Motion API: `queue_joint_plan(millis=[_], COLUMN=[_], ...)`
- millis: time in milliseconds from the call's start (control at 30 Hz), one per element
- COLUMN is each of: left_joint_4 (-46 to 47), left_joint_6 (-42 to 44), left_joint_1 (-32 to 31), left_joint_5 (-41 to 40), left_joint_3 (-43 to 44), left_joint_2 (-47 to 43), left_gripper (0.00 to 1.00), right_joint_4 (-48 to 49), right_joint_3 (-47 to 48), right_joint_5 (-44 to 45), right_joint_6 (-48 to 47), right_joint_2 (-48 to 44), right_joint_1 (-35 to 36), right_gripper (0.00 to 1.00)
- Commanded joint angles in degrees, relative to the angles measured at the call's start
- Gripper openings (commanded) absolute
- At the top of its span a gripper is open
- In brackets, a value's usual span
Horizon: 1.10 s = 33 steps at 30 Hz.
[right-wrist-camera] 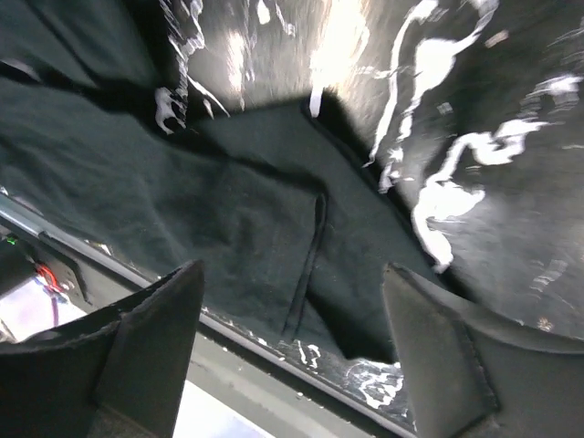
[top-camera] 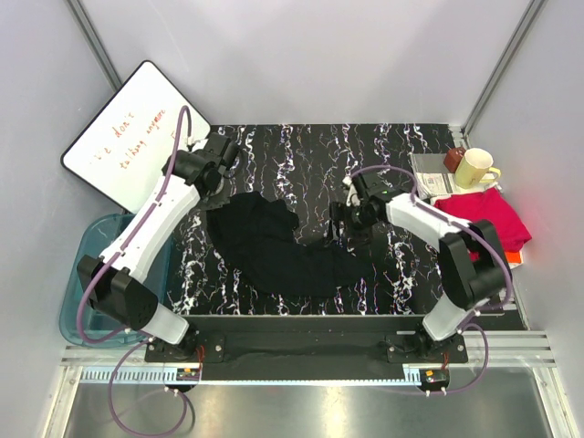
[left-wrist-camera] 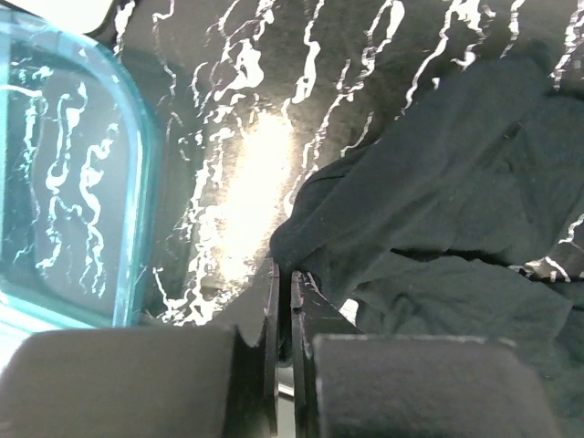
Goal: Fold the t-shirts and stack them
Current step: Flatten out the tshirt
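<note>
Starting at the near edge of the surface point(top-camera: 196, 274), the black t-shirt point(top-camera: 292, 251) is found lying in a crumpled, unfolded band. Its near-right end reaches almost to the front rail. No fold can be made out in it, and nothing has been stacked. The task is therefore judged to be at an early stage: this garment is yet to be spread, folded and placed, and the second one is untouched.

The long axis of the black t-shirt is seen to run diagonally, from near-right to far-left, with a slight curve. A stitched hem is visible at the near-right end in the right wrist view. Which end carries the collar cannot be told.

The right end effector point(right-wrist-camera: 292, 278) is held over that near-right end with its fingers spread wide. Nothing is gripped; cloth is seen between and below the fingers.

The magenta-pink t-shirt point(top-camera: 484, 214) is noted at the right edge of the surface, well apart from the black one. It is bunched rather than folded, with an orange piece point(top-camera: 516, 260) showing at its near corner.

Farther back, the left end effector point(left-wrist-camera: 283, 297) is seen with its fingers drawn together to a narrow slit. It is positioned at the far-left end of the black t-shirt, and cloth is judged to be held.

A cream mug point(top-camera: 474, 167) stands at the far right.
</note>
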Motion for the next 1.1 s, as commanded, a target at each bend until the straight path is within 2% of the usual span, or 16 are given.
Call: queue_joint_plan(millis=[0,67,167,300,367,400,433,600,733,833,967,1067], left_joint_4=[-0.1,-0.02,-0.01,-0.01,0.07,0.07,-0.01,-0.19,-0.1,0.07,0.6,0.6], left_joint_6=[-0.33,-0.33,0.2,0.81,0.9,0.99,1.08,1.96,3.71,4.94,5.73,5.04], left_joint_1=[0.19,0.28,0.19,0.28,0.28,0.28,0.36,0.71,3.34,6.24,10.11,12.4], left_joint_5=[-2.33,-2.15,-2.41,-3.12,-3.55,-3.56,-3.64,-4.7,-4.96,-4.53,-1.98,-0.66], left_joint_3=[0.48,0.83,1.27,1.54,1.71,1.71,1.8,3.47,6.63,9.53,11.2,9.28], left_joint_2=[-0.86,-0.06,0.64,1.25,1.43,1.35,1.34,1.08,1.25,1.87,2.4,1.52], left_gripper=[0.0,0.0,0.0,0.0,0.0,0.0,0.0,0.0,0.0,0.0,0.0,0.0], right_joint_4=[0.42,0.77,2.96,3.5,3.5,3.41,2.98,-5.97,-14.15,-18.55,-19.44,-19.53], right_joint_3=[0.5,-0.03,-0.29,1.98,3.57,4.01,5.06,10.07,19.18,25.34,28.88,28.89], right_joint_5=[-0.18,0.53,0.18,-1.92,-2.89,-2.98,-2.72,3.06,19.9,27.66,26.64,28.04], right_joint_6=[3.01,3.1,3.63,3.98,4.24,4.33,4.51,1.97,-2.51,-5.51,-6.3,-7.88], right_joint_2=[4.69,6.19,9.18,14.7,15.95,16.47,16.48,12.18,7.44,5.5,3.04,0.76], right_joint_1=[3.56,4.53,5.58,7.6,8.22,8.57,8.75,8.75,8.49,5.95,-4.84,-7.68], right_gripper=[0.69,0.64,0.64,0.51,0.32,0.18,0.0,0.0,0.0,0.0,0.0,0.0])
